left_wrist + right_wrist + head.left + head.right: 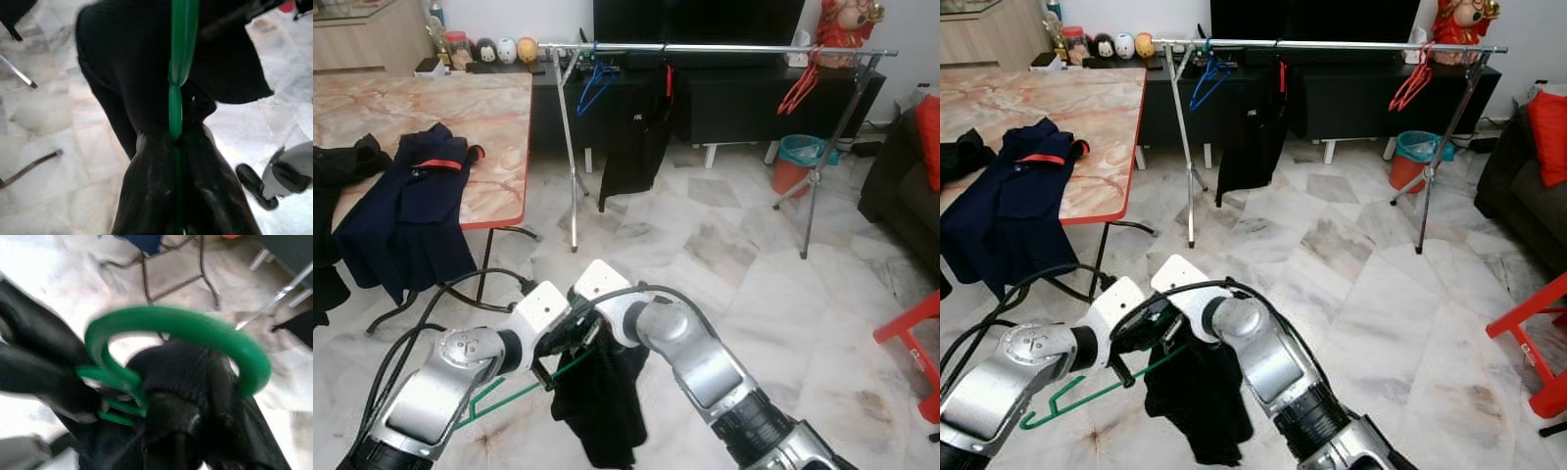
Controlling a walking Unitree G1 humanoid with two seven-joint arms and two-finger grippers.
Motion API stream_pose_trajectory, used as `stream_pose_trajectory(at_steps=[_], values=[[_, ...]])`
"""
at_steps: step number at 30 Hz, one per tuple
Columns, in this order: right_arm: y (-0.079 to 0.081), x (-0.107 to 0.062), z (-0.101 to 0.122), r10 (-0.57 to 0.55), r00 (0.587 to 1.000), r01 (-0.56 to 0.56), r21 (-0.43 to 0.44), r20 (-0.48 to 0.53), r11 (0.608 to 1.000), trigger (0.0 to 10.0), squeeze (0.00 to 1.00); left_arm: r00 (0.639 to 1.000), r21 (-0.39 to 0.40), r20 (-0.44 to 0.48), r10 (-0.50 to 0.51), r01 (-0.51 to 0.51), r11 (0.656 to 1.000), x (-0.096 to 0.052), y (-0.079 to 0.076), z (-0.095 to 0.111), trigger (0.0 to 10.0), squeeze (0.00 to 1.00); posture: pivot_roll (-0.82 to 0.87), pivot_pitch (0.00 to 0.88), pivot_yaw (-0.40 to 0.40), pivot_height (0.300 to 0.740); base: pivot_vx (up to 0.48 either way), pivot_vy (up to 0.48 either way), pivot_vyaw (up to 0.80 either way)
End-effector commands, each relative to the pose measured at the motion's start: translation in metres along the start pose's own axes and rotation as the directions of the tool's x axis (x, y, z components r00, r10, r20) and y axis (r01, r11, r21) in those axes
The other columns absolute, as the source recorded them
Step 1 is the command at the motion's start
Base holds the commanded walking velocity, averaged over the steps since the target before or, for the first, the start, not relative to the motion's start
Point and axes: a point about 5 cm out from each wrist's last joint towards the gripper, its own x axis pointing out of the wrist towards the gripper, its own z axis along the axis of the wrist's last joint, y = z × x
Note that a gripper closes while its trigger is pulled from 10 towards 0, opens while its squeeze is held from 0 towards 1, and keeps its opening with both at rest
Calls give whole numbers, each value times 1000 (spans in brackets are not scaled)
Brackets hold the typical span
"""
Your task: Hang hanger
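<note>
A green hanger with a black garment draped on it hangs low over the floor in front of me. My left gripper is shut on the hanger's green bar, with its fingers pressed either side of it. My right gripper is shut on the black garment beside the hanger's neck, and the green hook curls around one of its fingers. The metal clothes rail stands far ahead across the room, well above both grippers.
On the rail hang a blue hanger, a black garment and red hangers. A marble table with a navy jacket stands at left. A teal bin, a dark sofa and a red stool lie at right.
</note>
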Motion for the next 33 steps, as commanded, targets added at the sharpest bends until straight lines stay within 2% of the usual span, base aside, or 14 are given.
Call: stream_pose_trajectory(at_steps=[1,4,8,11,14,15,22,26,27,29,33], values=[[-29,-8,-9,-143,988,141,-43,-54,989,10000,0,998,-1,-68,11,-11,1000,-2,2,-12,10000,0,139,0,-39,740,0,0,0],[-31,-9,-15,-169,982,159,-113,-81,981,10000,0,997,-1,-77,12,-12,1000,-2,2,-14,10000,0,142,0,-40,740,0,0,0],[-29,-8,-17,-173,981,163,-111,-88,980,10000,0,996,-1,-83,15,-16,1000,-3,2,-14,10000,0,145,0,-38,740,0,0,0],[-30,-7,-19,-212,972,194,-157,-104,968,10000,0,996,4,-92,15,-15,1000,-3,2,-15,10000,0,147,0,-38,740,0,0,0],[-23,-5,-15,-155,984,149,-78,-82,986,10000,0,995,5,-92,27,-27,1000,-3,4,-15,10000,0,147,0,-37,740,0,0,0],[-14,-4,-11,-90,994,87,-41,-62,995,10000,0,995,5,-90,33,-33,999,-2,4,-14,10000,0,144,0,-38,740,0,0,0],[3,-6,1,6,1000,-5,39,-21,999,10000,0,993,-7,-78,84,-85,996,1,7,-11,10000,0,143,0,-37,740,0,0,0],[11,-7,14,46,998,-50,113,36,992,10000,0,989,2,-82,122,-122,993,2,12,-11,10000,0,140,0,-37,740,0,0,0],[15,-8,23,63,996,-74,168,71,983,10000,0,981,-3,-81,178,-179,984,3,18,-10,10000,0,141,0,-37,740,0,0,0],[17,-9,30,74,992,-93,196,100,976,10000,0,973,-11,-83,216,-218,976,3,23,-9,10000,0,141,0,-37,740,0,0,0],[20,-11,44,88,982,-134,295,165,946,10000,0,968,-9,-79,238,-240,971,5,25,-7,10000,0,137,0,-36,740,0,0,0]])
